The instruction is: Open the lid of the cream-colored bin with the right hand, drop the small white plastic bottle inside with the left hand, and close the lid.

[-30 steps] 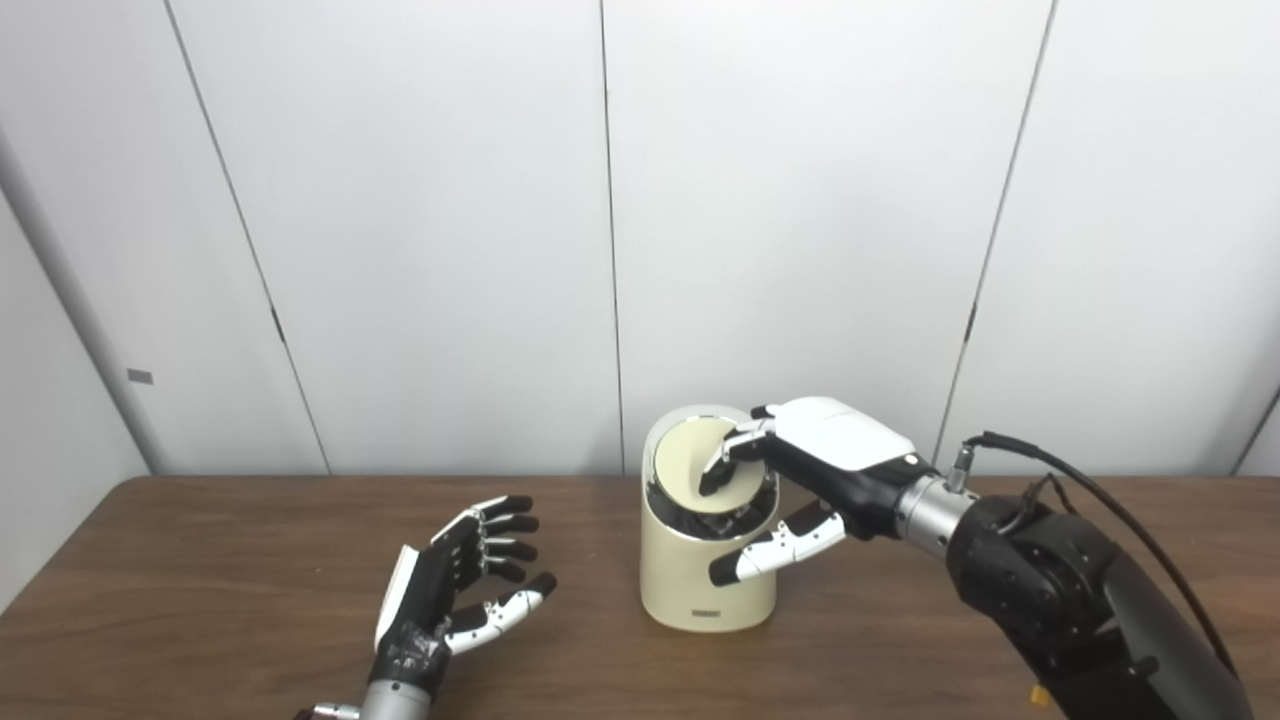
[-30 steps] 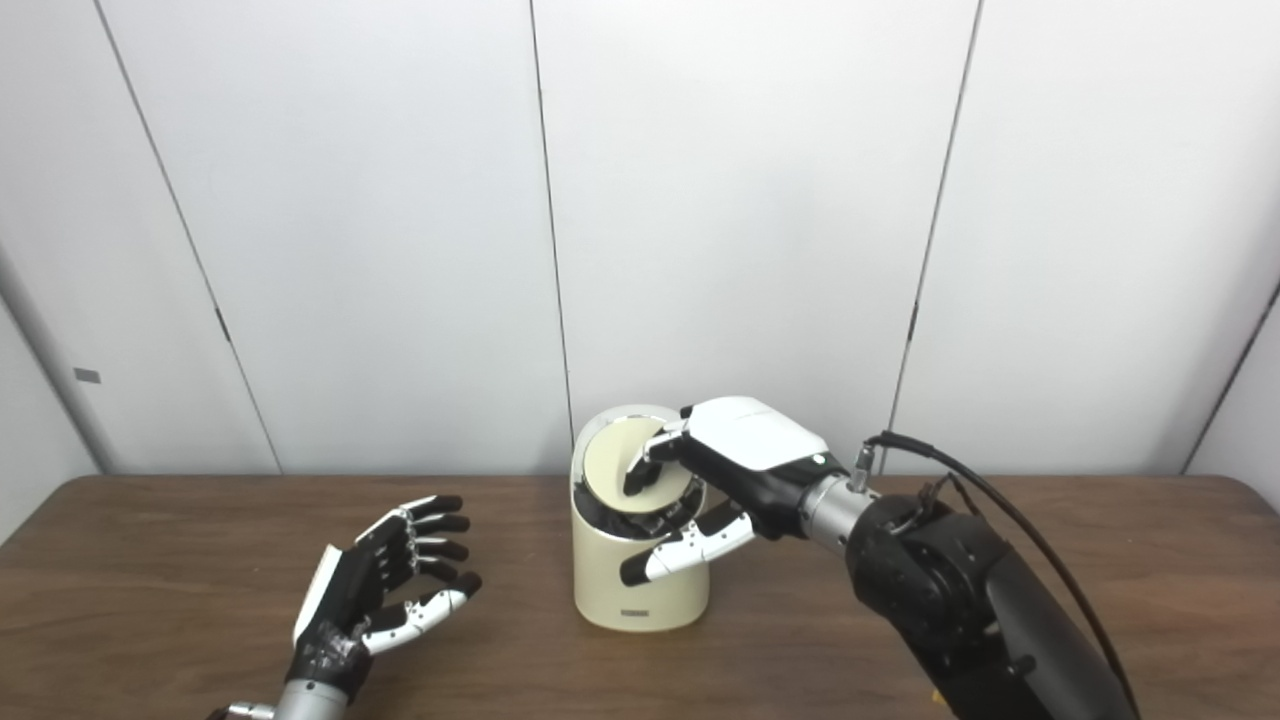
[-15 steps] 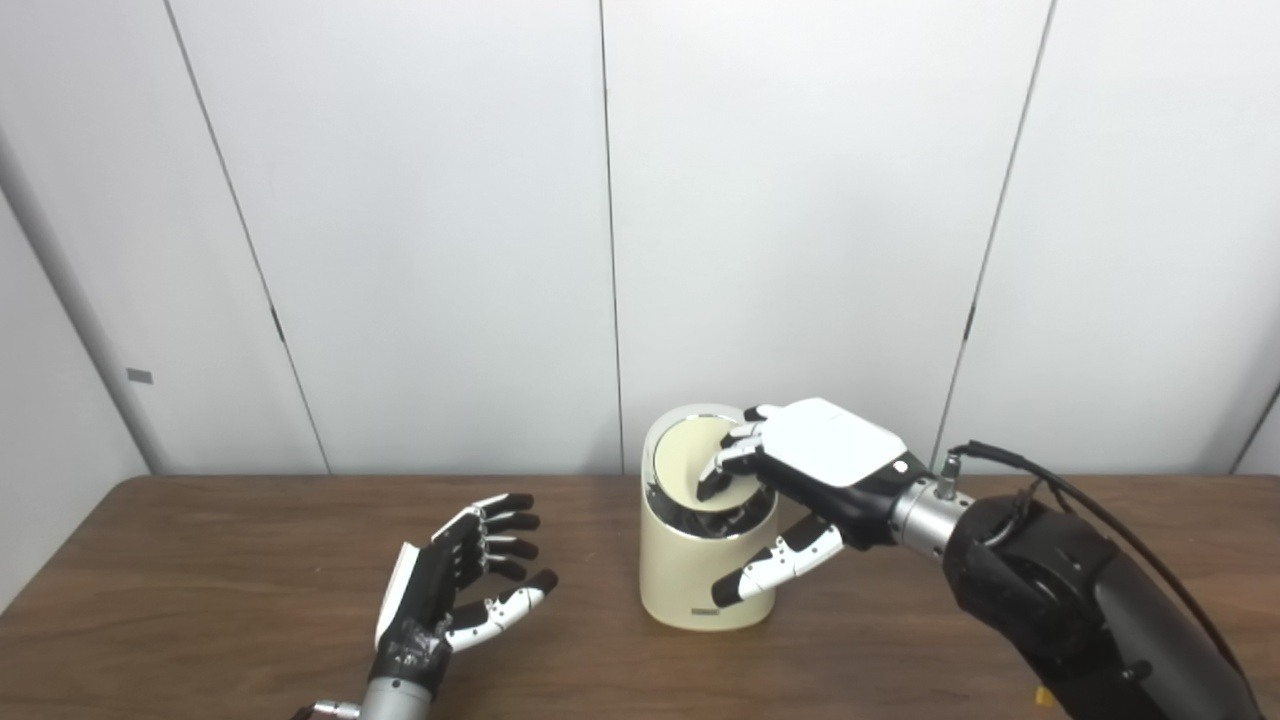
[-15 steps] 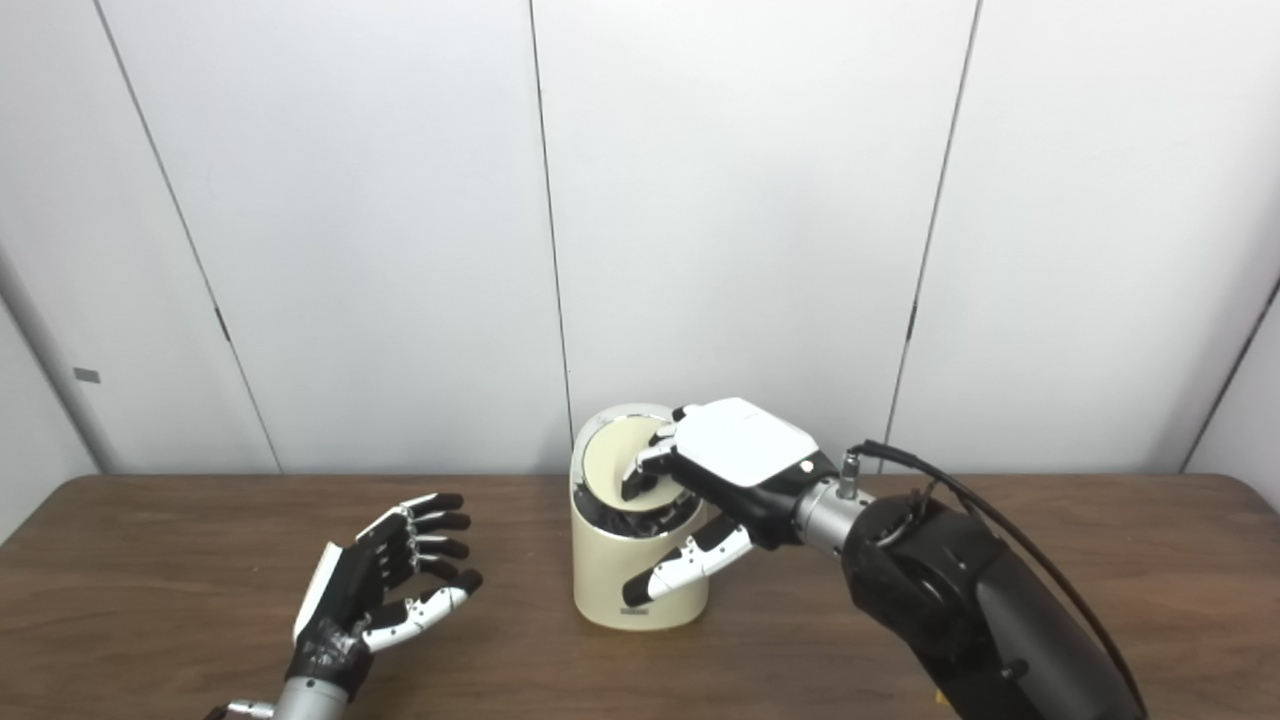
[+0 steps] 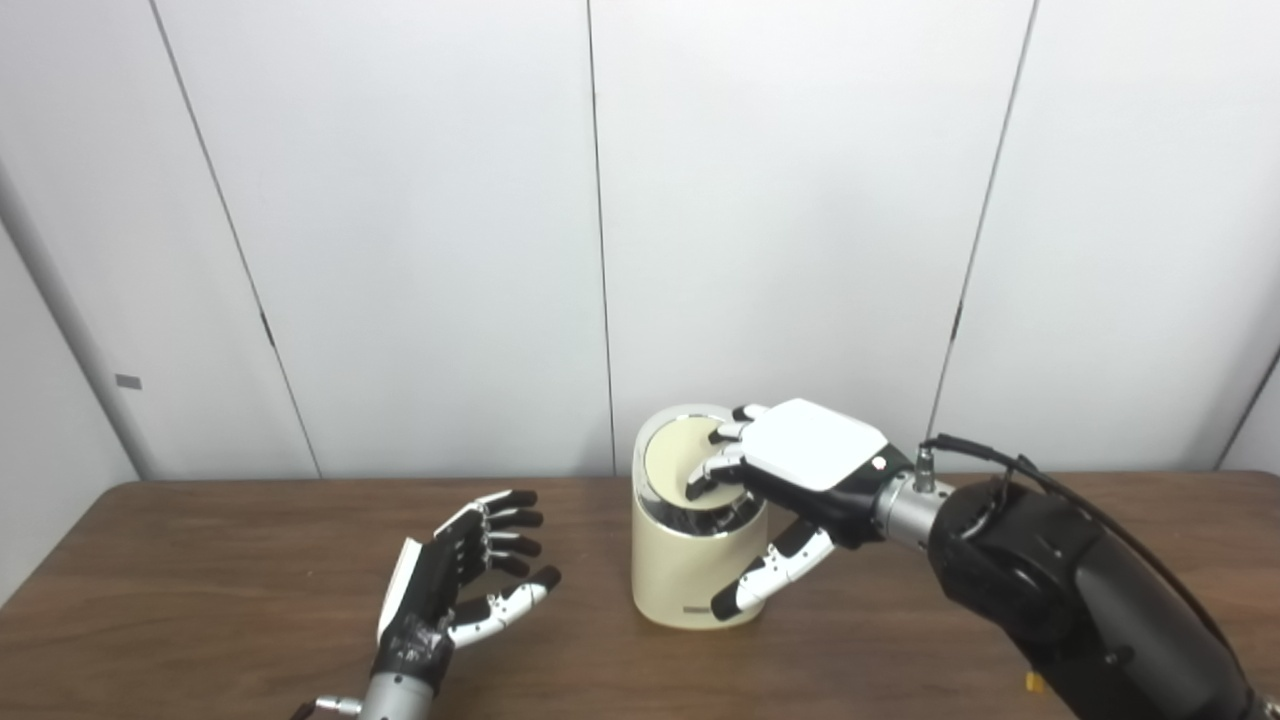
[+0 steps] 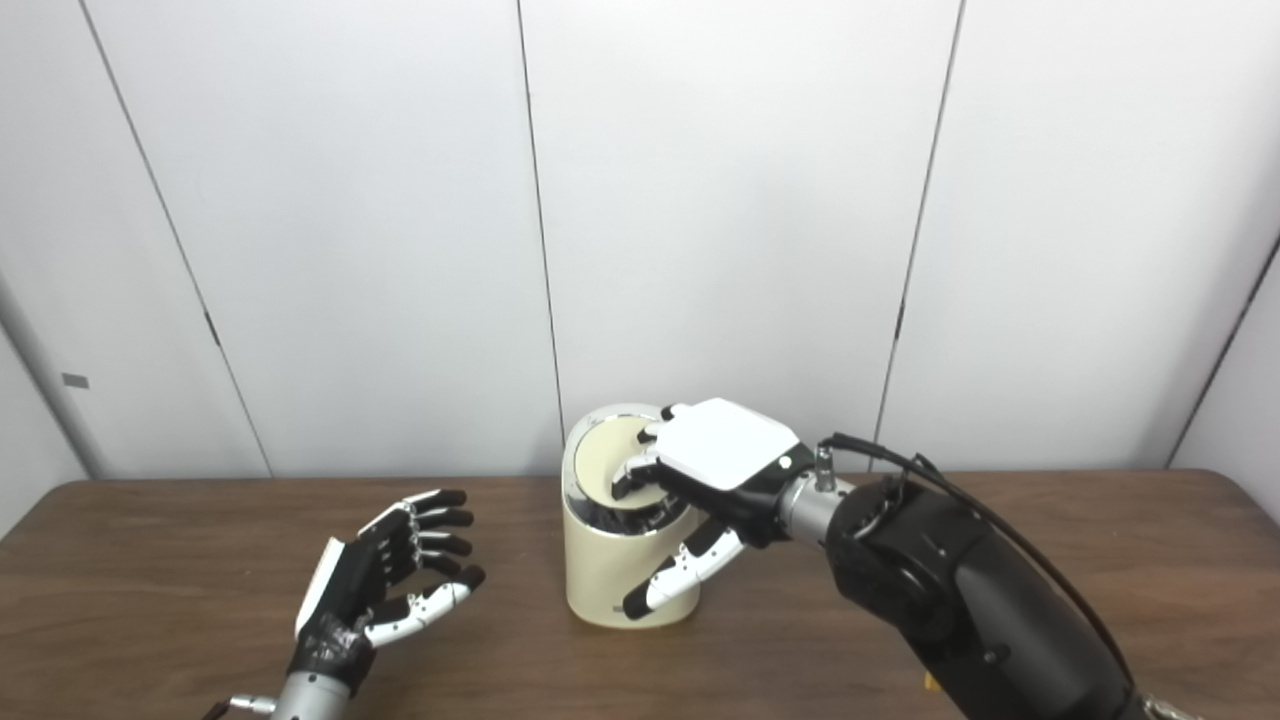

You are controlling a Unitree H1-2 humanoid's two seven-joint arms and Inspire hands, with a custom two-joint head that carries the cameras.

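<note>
The bin [image 5: 685, 560] stood upright near the middle of the table [image 5: 200, 600], close to the back wall [image 5: 400, 250]. The right hand [image 5: 800, 470] lay over the bin's top, its fingers [image 5: 712, 470] curled down onto the tilted cream lid [image 5: 675, 462], and its thumb [image 5: 765, 578] hung down the bin's right front side. It gripped nothing; the fingers simply pressed on the lid, which sat slanted inside the chrome rim. The left hand [image 5: 450, 590] hovered low over the table, well left of the bin, palm turned toward it, fingers spread and empty. The bottle could not be seen in either view.
</note>
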